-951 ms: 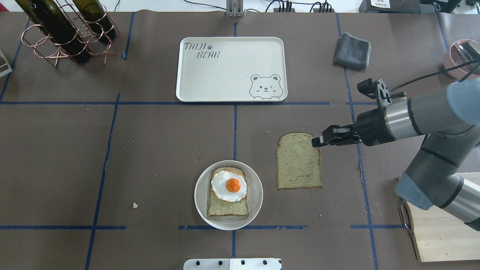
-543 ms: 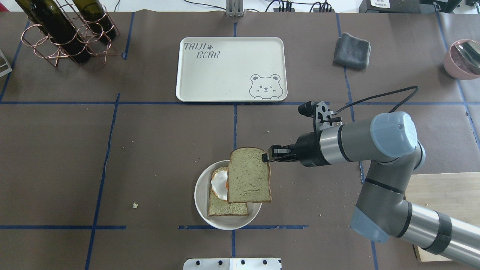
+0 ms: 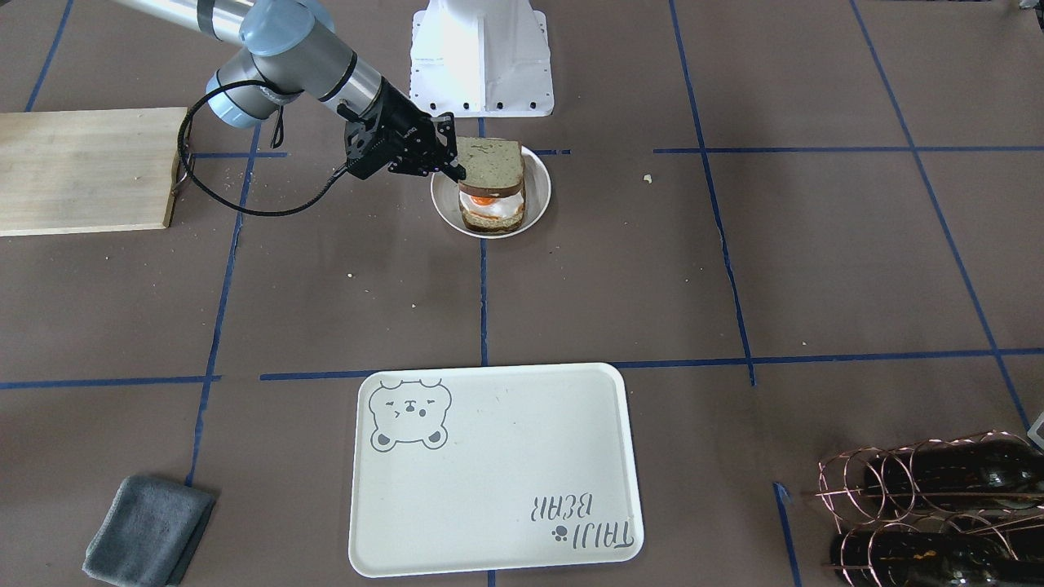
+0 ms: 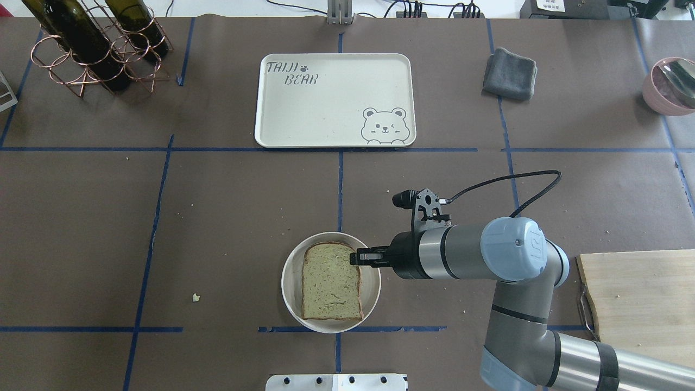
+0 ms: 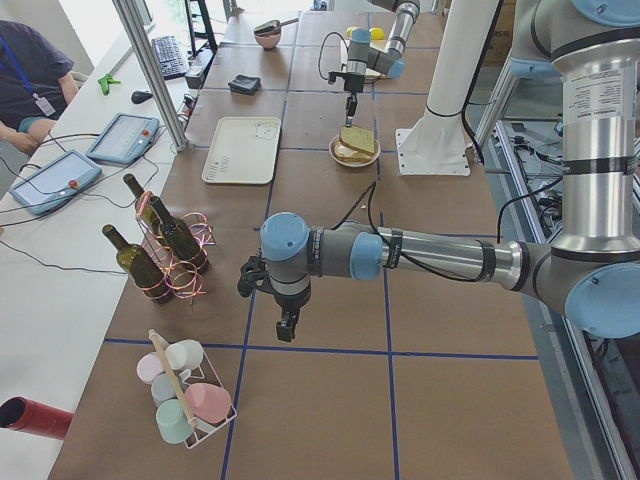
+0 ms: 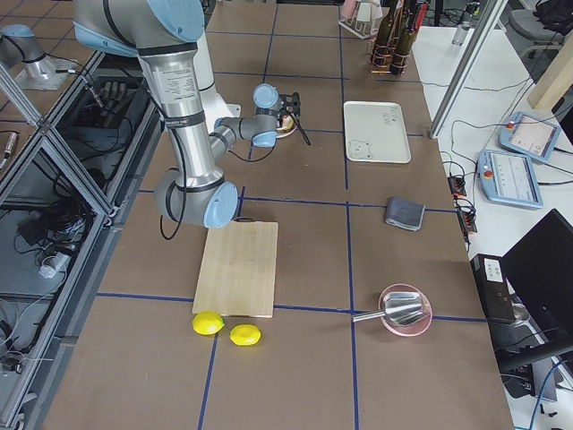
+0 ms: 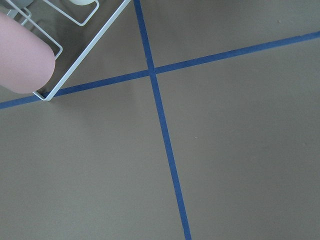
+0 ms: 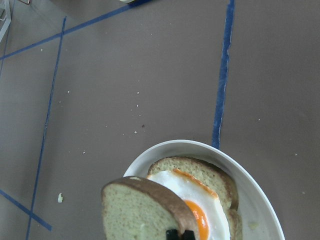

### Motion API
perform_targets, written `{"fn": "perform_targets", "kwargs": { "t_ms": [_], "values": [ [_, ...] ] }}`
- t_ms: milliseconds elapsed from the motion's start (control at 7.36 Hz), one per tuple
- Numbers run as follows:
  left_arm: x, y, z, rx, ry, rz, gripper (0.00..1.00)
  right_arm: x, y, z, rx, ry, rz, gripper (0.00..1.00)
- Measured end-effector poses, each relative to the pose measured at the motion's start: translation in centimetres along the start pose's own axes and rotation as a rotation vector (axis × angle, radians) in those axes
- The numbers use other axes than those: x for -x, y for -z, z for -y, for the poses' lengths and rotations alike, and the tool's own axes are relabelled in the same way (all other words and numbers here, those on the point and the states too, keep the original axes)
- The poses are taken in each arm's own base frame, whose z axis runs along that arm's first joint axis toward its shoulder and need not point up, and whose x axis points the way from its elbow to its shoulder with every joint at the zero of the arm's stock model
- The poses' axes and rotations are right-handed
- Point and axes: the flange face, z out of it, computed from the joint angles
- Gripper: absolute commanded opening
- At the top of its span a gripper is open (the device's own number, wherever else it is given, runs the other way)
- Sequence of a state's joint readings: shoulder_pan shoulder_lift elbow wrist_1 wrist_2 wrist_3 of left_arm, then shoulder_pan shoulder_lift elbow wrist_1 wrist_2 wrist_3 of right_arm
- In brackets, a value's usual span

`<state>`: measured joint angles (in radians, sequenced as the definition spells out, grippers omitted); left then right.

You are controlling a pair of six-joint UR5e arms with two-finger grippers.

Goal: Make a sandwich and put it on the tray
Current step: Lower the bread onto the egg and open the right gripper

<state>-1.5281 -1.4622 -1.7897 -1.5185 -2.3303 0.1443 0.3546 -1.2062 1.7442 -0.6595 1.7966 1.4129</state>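
Brown paper covers the desk [image 4: 228, 217], gridded with blue tape [image 4: 340, 184]. The right hand [image 4: 355, 257] is clamped on the top slice [image 4: 328, 282] of the sandwich [image 3: 489, 208], which sits on its plate [image 4: 289, 282] near the robot, well apart from the tray [image 4: 326, 108]. A grey cloth [image 4: 510, 73], bottle rack [image 4: 87, 54] and cutting board [image 4: 640, 304] sit toward the edges. Whether the fingers of the left hand [image 5: 285, 335] are apart or together, I cannot tell.

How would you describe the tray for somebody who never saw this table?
On the brown table, follow the centre tape line away from the robot's base. The tray lies there; unlike the wooden cutting board, it is cream-white with a grey bear face.
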Motion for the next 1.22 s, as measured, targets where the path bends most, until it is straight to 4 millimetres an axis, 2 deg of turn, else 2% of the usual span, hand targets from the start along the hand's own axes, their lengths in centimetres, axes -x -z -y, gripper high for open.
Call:
{"fn": "perform_targets", "kwargs": {
  "t_ms": [407, 543, 679, 815, 1086, 1222],
  "values": [
    [0.1, 0.0, -0.1, 0.001, 0.003, 0.003, 1.00, -0.5, -1.2, 0.0, -0.004, 0.006, -0.020, 0.00],
    [0.2, 0.0, -0.1, 0.002, 0.005, 0.004, 1.00, -0.7, -1.4, 0.1, -0.007, 0.007, -0.026, 0.25],
    [0.2, -0.1, -0.1, 0.003, 0.005, 0.005, 1.00, -0.8, -1.5, 0.2, -0.011, 0.007, -0.030, 0.70],
    [0.3, -0.1, -0.2, 0.003, 0.006, 0.006, 1.00, -1.0, -1.5, 0.3, -0.018, 0.007, -0.034, 1.00],
    [0.3, -0.1, -0.1, 0.004, 0.006, 0.006, 1.00, -1.1, -1.3, 1.2, -0.039, 0.001, -0.056, 1.00],
    [0.4, -0.2, -0.2, 0.005, 0.008, 0.006, 1.00, -0.8, -0.6, 2.7, -0.044, -0.009, -0.085, 1.00]
  ]
}}
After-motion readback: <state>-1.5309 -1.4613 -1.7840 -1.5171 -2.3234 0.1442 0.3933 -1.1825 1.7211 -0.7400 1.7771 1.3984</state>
